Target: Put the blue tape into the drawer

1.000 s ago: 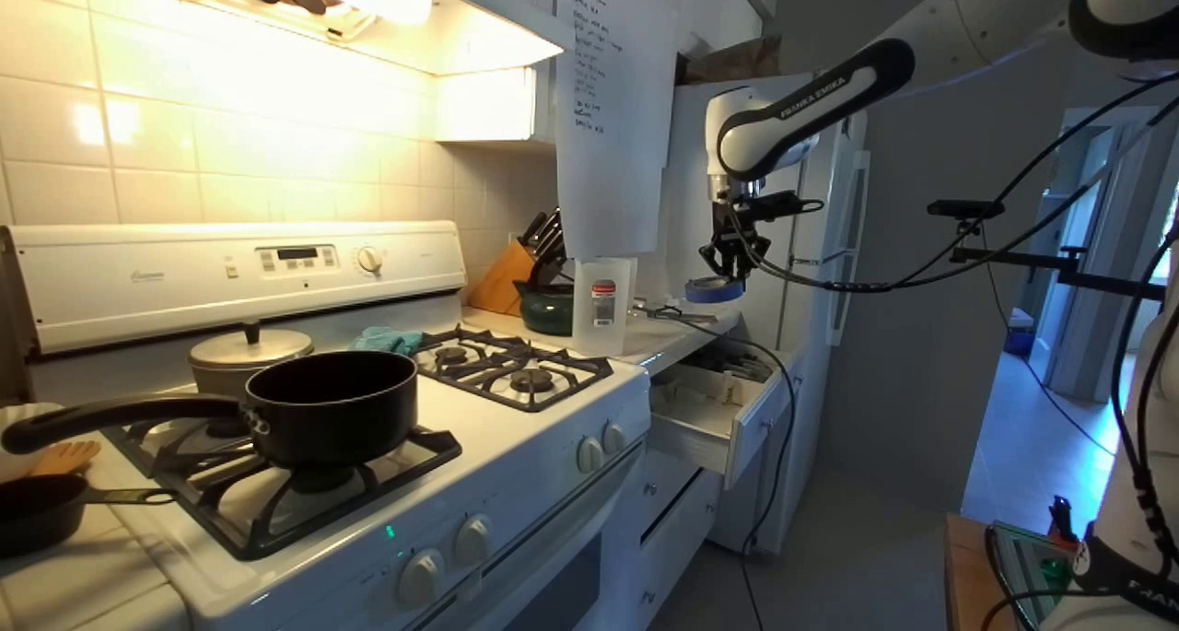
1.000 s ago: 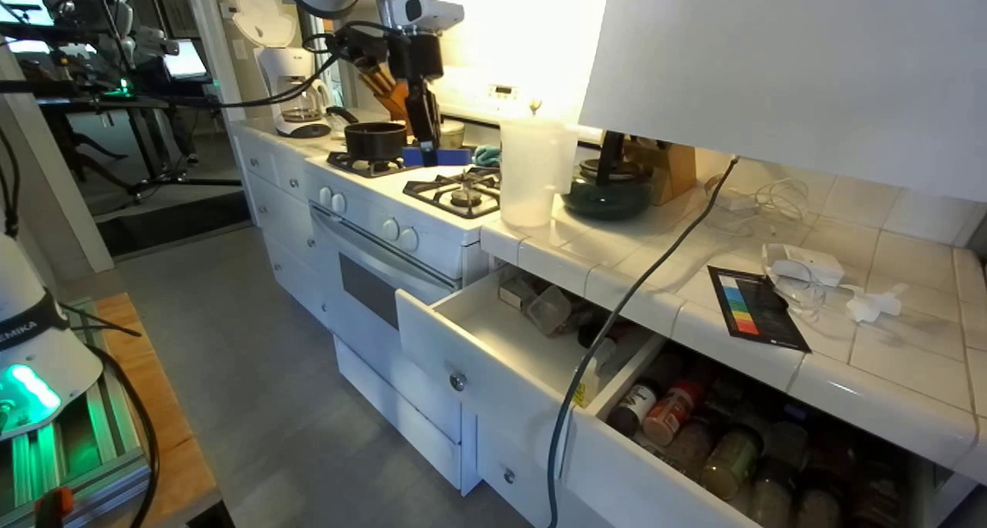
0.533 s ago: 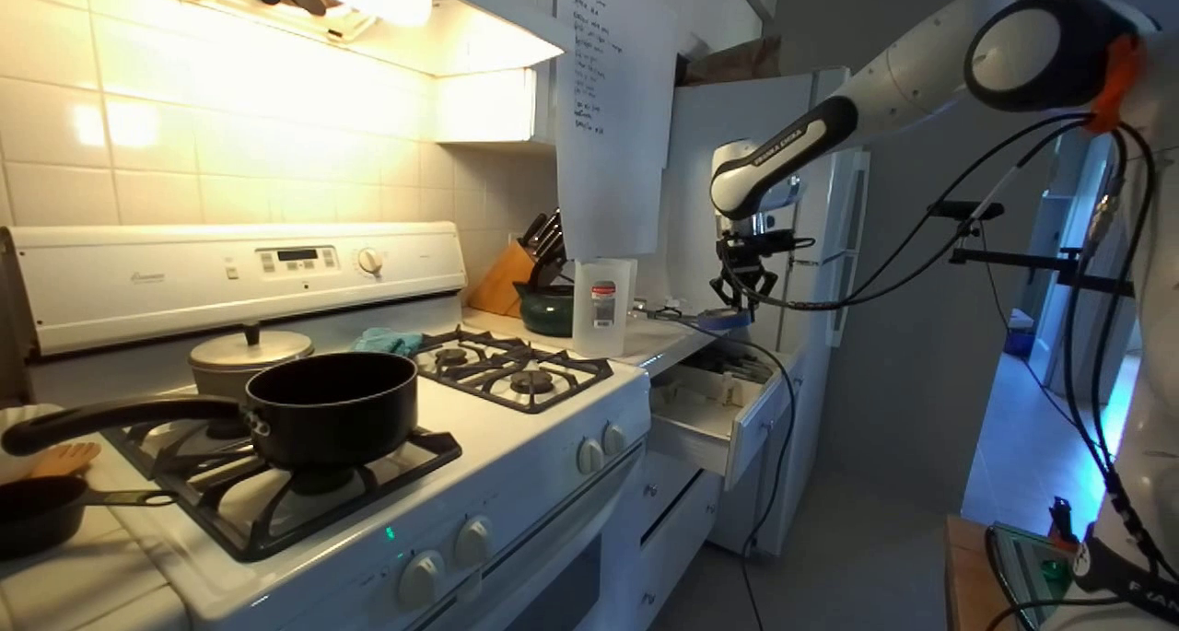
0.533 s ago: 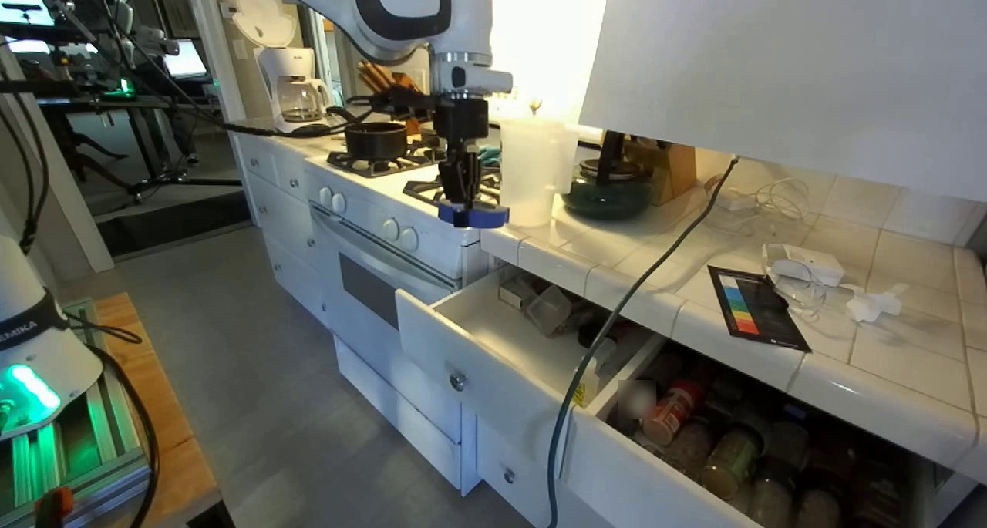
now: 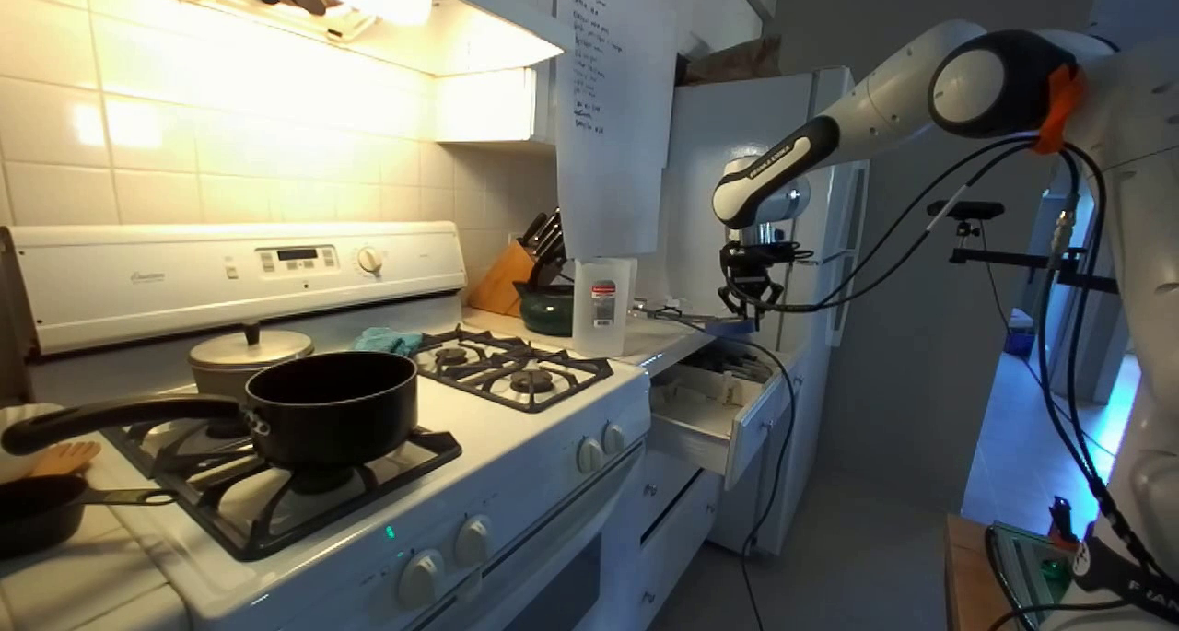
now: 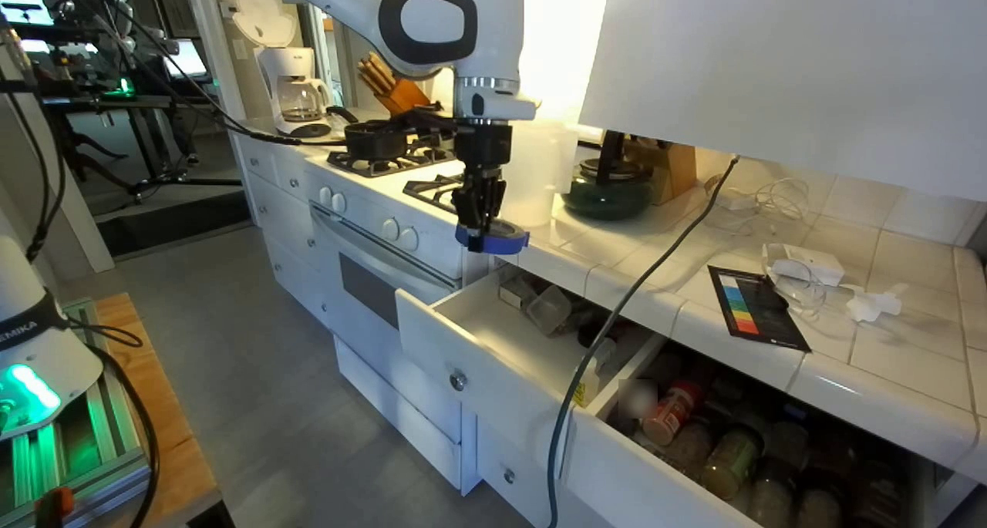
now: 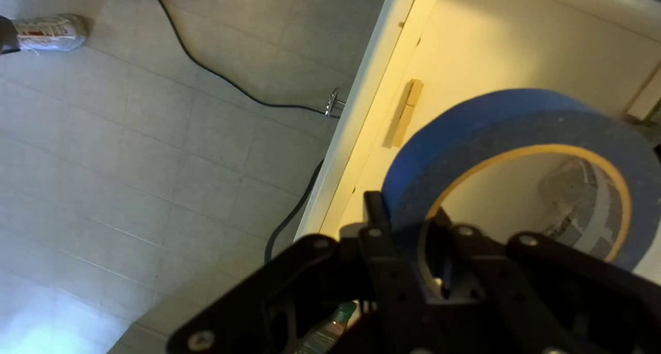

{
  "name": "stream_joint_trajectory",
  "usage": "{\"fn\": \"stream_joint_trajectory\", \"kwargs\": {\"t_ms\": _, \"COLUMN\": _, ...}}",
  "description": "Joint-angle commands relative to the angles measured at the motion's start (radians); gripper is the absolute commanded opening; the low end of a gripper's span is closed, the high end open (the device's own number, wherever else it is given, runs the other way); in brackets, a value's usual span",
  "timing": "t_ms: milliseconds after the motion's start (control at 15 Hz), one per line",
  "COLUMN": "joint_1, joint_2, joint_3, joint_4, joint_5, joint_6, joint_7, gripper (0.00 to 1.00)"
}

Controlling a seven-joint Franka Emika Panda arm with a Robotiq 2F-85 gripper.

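So the only lettering I can properly make out is EMIKA on my base point(image 6: 62, 351) in an exterior view; the print along my forearm point(image 5: 778, 166) is a smear. There's a big hanging paper sheet point(image 5: 617, 170) covered in handwriting, way too small to read. Same goes for the label point(image 5: 603, 304) with red on it stuck on the plastic jug point(image 5: 591, 338), and the script on the white stove point(image 5: 530, 470).

Anyway, the blue tape point(image 7: 542, 129): my pincer point(image 7: 408, 214) is pinching it by the rim, 1 finger point(image 7: 376, 209) outside the ring and the other poked into the hole. The roll sticks out sideways from the tips, hanging in the air above the open drawer point(image 6: 493, 393).

Texture-wise, the tape's face is matte, with a tan core that looks like cardboard. The drawer is smooth and white with a round metal knob point(image 6: 458, 381), and inside I see a clear plastic tub point(image 6: 549, 310) and a thin, woody-looking strip point(image 7: 408, 113). Right beside it, a 2nd drawer holds jars point(image 6: 732, 459). The counter point(image 6: 917, 374) is shiny square tile.
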Motion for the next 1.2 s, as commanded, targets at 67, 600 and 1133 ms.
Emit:
{"fn": "stream_joint_trajectory", "kwargs": {"t_ms": 67, "joint_1": 0.002, "joint_2": 0.046, "joint_3": -0.012, "joint_4": 0.02, "joint_5": -0.01, "joint_6": 0.023, "joint_7": -0.04, "gripper": 0.05}}
{"fn": "stream_joint_trajectory", "kwargs": {"t_ms": 600, "joint_1": -0.033, "joint_2": 0.244, "joint_3": 0.006, "joint_4": 0.082, "joint_5": 0.147, "joint_6": 0.179, "joint_7": 0.058, "gripper": 0.05}}
{"fn": "stream_joint_trajectory", "kwargs": {"t_ms": 1133, "joint_1": -0.072, "joint_2": 0.359, "joint_3": 0.003, "joint_4": 0.161, "joint_5": 0.309, "joint_6": 0.278, "joint_7": 0.106, "gripper": 0.05}}
